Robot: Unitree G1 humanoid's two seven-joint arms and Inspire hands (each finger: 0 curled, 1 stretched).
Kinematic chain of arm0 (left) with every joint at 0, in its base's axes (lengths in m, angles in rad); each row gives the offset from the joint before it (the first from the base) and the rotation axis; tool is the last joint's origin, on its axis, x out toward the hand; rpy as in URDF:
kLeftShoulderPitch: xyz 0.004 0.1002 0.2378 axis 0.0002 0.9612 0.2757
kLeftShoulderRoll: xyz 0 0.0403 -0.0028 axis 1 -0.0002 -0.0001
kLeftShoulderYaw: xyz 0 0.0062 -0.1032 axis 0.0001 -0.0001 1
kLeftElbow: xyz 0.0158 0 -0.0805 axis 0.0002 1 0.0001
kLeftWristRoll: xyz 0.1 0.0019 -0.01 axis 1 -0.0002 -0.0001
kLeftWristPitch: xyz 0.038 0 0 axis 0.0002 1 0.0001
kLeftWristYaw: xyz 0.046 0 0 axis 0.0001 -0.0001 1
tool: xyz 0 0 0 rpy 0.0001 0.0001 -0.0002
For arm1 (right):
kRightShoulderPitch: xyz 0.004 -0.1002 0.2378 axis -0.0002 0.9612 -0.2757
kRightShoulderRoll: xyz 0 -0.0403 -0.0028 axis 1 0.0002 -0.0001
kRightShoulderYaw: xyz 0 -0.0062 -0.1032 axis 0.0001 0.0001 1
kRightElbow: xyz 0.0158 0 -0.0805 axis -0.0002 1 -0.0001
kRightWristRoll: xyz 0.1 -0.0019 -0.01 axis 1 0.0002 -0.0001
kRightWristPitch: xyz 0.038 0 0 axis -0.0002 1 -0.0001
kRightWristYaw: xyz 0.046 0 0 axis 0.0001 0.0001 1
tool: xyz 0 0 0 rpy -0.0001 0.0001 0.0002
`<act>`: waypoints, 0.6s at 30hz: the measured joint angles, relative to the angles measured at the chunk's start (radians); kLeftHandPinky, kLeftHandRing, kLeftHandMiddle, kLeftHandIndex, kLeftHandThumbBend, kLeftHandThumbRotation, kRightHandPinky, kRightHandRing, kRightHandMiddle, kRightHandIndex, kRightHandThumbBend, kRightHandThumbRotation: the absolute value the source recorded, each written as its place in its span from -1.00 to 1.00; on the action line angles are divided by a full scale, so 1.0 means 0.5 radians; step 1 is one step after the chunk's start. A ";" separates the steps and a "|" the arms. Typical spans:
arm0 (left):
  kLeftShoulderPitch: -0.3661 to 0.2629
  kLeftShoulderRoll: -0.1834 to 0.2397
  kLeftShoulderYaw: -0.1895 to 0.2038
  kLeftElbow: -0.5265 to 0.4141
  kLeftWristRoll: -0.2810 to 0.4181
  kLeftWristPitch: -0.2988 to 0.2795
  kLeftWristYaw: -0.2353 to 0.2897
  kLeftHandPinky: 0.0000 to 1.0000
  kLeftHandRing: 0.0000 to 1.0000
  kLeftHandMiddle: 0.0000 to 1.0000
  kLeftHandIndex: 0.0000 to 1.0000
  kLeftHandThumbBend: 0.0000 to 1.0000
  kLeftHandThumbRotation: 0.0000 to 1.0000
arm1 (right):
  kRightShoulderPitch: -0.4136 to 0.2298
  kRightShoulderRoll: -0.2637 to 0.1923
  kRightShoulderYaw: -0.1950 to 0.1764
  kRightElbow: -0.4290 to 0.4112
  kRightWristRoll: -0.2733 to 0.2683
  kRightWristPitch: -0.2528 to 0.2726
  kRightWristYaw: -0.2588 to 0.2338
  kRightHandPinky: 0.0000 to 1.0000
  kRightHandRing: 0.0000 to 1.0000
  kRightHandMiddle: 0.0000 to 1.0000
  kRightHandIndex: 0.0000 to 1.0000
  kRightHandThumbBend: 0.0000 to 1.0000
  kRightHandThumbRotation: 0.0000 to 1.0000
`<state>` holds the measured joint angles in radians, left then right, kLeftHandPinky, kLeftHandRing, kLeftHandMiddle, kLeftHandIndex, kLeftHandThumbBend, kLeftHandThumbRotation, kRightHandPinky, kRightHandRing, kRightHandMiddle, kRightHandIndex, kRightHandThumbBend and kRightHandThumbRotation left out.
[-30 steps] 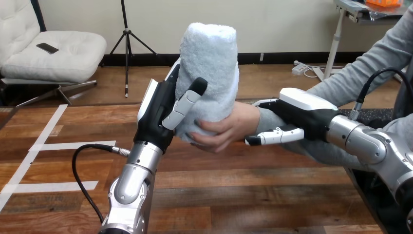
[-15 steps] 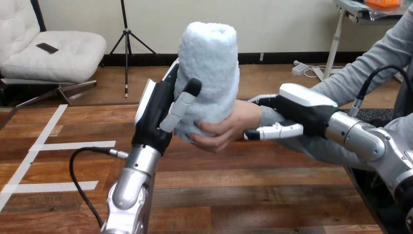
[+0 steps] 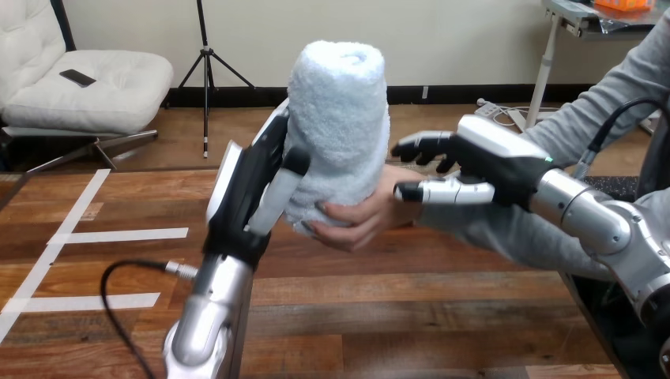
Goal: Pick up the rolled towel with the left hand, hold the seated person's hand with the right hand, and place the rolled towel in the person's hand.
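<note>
Right hand (image 3: 483, 159) is lifting away, fingers spreading apart.
Left hand (image 3: 249, 185) is drawing back from the towel (image 3: 340, 110); person's hand (image 3: 359, 217) is cupping its base.

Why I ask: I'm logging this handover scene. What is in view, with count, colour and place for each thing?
rolled towel: one, pale blue-white, upright above the table's middle, between the left hand and the person's hand.
table: one, brown wood, across the lower view.
tape strips: three, white, on the table's left part.
person's hand: one, from a grey sleeve at the right, cupped round the towel's lower end.
left hand: one, black and white, at the towel's left side, thumb across its front, fingers behind it.
right hand: one, black and white, by the person's wrist, thumb in front of it, fingers above and apart from it.
</note>
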<state>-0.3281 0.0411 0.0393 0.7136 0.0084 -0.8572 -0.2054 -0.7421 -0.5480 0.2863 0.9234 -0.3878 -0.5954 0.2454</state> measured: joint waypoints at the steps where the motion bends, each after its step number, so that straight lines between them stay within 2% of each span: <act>1: 0.020 0.000 -0.001 -0.022 0.000 0.000 0.002 0.75 0.82 0.81 0.75 0.96 0.99 | 0.006 0.000 -0.012 -0.012 0.012 0.000 0.002 0.44 0.61 0.65 0.65 0.85 0.99; 7: 0.142 0.000 -0.013 -0.156 -0.001 0.003 0.003 0.74 0.84 0.83 0.76 0.95 1.00 | 0.068 -0.001 -0.080 -0.087 0.136 -0.019 0.029 0.46 0.61 0.65 0.64 0.81 0.98; 14: 0.272 0.003 -0.026 -0.323 -0.005 0.027 0.006 0.75 0.84 0.84 0.77 0.95 0.97 | 0.176 -0.001 -0.157 -0.201 0.240 -0.063 0.034 0.41 0.56 0.61 0.62 0.96 1.00; 18: 0.338 0.002 -0.036 -0.415 -0.029 0.044 0.004 0.75 0.85 0.84 0.78 0.94 0.95 | 0.252 0.003 -0.201 -0.271 0.320 -0.101 0.036 0.39 0.53 0.59 0.60 0.96 1.00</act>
<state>-0.1591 0.0421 0.0212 0.5063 -0.0063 -0.8350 -0.2034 -0.6160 -0.5466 0.1856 0.7879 -0.2277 -0.6461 0.2635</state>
